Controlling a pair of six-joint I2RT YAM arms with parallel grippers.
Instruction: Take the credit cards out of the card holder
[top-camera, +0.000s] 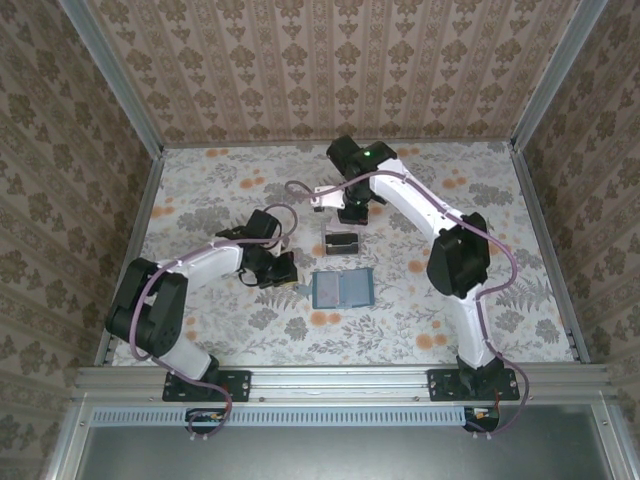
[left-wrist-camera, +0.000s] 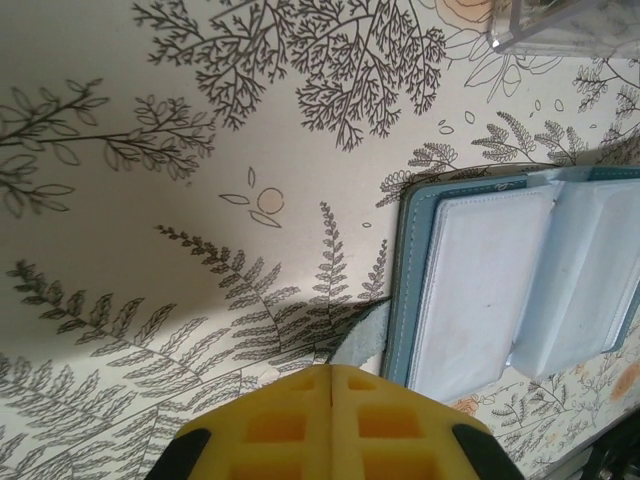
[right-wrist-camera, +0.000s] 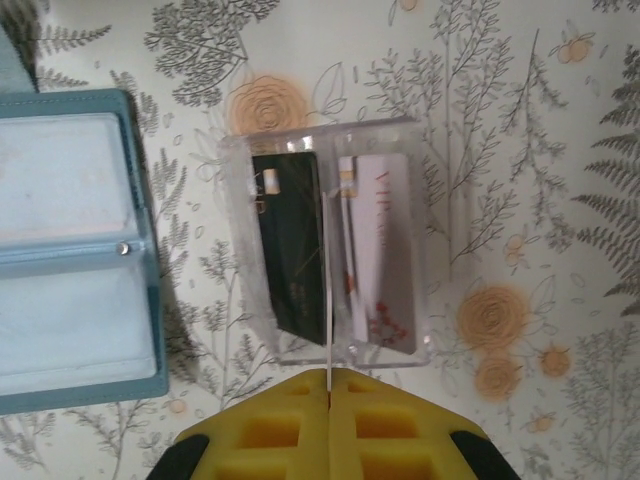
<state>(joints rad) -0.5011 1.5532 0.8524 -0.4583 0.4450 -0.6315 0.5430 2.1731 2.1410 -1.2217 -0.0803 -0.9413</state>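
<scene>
Card holder (right-wrist-camera: 75, 245): matt teal cover, glossy clear sleeves. Box (right-wrist-camera: 330, 138): clear glossy plastic. Credit cards (right-wrist-camera: 290, 250): smooth plastic. Surface (left-wrist-camera: 150, 200): matt.

I see the teal card holder (right-wrist-camera: 138, 160) lying open, flat, just beside the clear box (right-wrist-camera: 325, 135); a black card (right-wrist-camera: 290, 250) and a pale card (right-wrist-camera: 388, 240) sit inside it.

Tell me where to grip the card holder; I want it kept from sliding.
Pinch the flap jutting from the card holder's teal edge, from the left arm's side, where the left gripper sits; lying open and flat, it offers little else.
</scene>
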